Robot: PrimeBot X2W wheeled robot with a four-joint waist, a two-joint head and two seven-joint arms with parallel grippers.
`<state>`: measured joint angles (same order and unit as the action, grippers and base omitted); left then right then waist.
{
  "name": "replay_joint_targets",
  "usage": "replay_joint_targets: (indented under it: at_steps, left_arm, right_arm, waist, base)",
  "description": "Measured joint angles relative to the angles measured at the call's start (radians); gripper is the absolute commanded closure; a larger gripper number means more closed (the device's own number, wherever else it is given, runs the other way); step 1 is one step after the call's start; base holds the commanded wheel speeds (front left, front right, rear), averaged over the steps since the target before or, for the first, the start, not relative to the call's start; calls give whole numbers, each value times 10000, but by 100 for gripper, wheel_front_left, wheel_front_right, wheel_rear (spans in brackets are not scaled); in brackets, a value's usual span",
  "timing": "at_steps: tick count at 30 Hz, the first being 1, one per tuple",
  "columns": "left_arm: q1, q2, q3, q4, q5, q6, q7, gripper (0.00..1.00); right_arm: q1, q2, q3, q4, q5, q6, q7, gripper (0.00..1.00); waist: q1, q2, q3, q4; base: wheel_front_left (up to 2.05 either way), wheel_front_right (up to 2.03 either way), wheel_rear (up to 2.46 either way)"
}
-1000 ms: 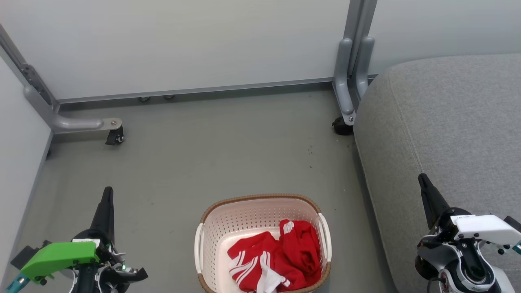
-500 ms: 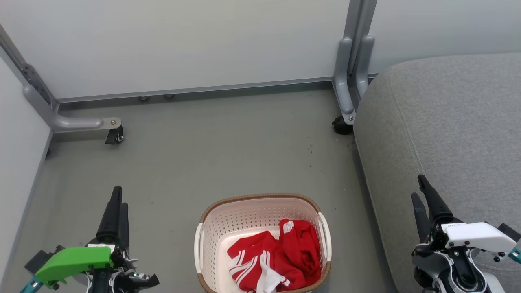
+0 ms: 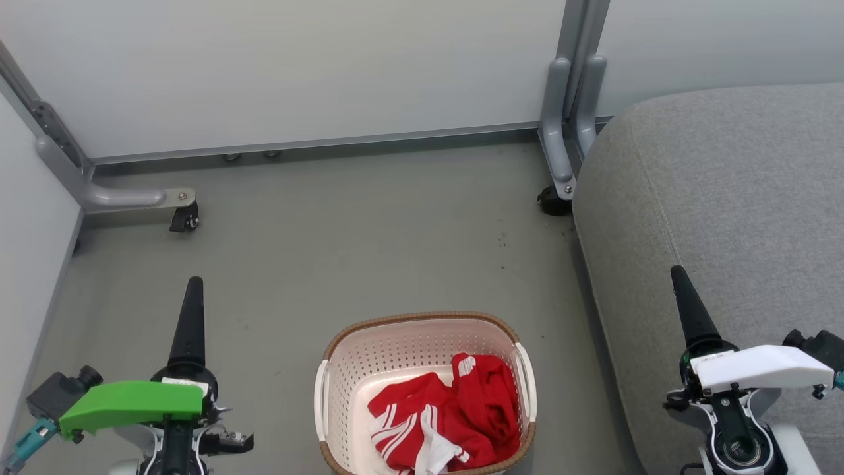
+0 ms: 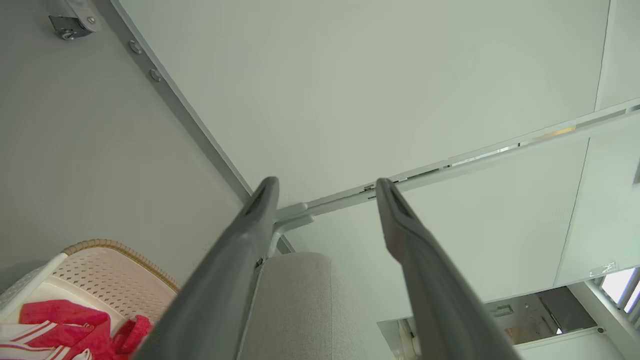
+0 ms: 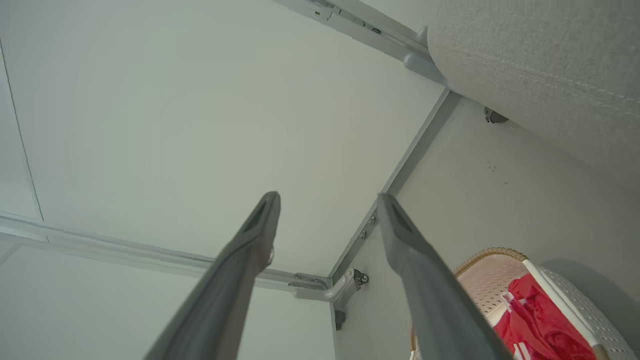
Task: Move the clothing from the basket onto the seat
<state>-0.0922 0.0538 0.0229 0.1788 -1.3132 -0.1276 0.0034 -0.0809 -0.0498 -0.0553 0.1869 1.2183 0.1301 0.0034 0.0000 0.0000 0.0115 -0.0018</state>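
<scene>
The cream basket [image 3: 422, 318] with a brown rim stands on the floor at the bottom centre of the head view. The red clothing [image 3: 448, 422] with white stripes lies bunched in its right half. The grey seat [image 3: 725, 185] fills the right side. My left gripper [image 3: 194, 285] hovers left of the basket, seen edge-on. In the left wrist view the left gripper [image 4: 326, 181] is open and empty, with the basket [image 4: 100, 247] and clothing [image 4: 65, 320] at lower left. My right gripper [image 3: 677, 274] hangs over the seat's front edge. In the right wrist view the right gripper [image 5: 328, 195] is open and empty.
Pale partition walls close the back and left. Their grey metal feet carry casters at the back left [image 3: 184, 218] and beside the seat's corner [image 3: 552, 201]. Grey floor [image 3: 369, 251] stretches between the basket and the back wall.
Both grippers have gone from shut to open. Both wrists have turned, so the fingers now line up edge-on in the head view, and the fingertips reach a little farther forward.
</scene>
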Motion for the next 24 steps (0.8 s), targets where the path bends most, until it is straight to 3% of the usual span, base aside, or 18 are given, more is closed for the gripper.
replay_joint_targets:
  at_steps: [14, 24]
  left_arm:
    - [2, 270, -531, -140, 2928, 0, -537, 0]
    - [21, 301, -606, -125, 4615, 0, -853, 0]
  right_arm:
    - [0, -125, 326, -186, -3152, 0, -527, 0]
    - [0, -123, 497, -167, -4769, 2, -851, 0]
  waist:
    - [0, 0, 30, -35]
    - [0, 0, 40, -73]
  base:
    - [0, 0, 0]
    - [0, 0, 0]
